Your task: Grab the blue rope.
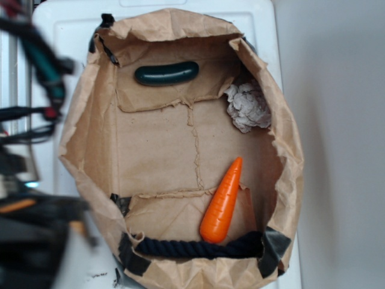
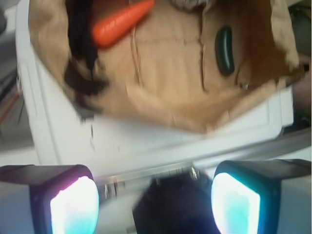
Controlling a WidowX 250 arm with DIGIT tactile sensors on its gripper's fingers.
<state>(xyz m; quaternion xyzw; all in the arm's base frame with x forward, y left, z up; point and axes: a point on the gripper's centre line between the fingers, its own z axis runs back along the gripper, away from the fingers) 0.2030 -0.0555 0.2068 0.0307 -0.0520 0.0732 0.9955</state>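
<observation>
- Exterior view: the blue rope (image 1: 198,247) lies along the near inner edge of the torn-open brown paper bag (image 1: 289,156), its long axis running left to right across the picture. The thick end of the orange toy carrot (image 1: 222,203) touches or overlaps it. A dark green sausage-shaped toy (image 1: 166,73) and a crumpled whitish wad (image 1: 247,106) sit at the far end, well apart from the rope.
- Exterior view: the robot arm (image 1: 36,66) is a blur at the left edge, outside the bag; the claw itself cannot be made out here.
- Wrist view: the gripper (image 2: 155,202) stands wide, its two lit pads far apart, nothing between them. It is over the white tray (image 2: 161,141), short of the bag. The rope shows at upper left, beside the carrot, so it lies ahead and to the picture's left.
- No brand, label or legible writing in either view.
</observation>
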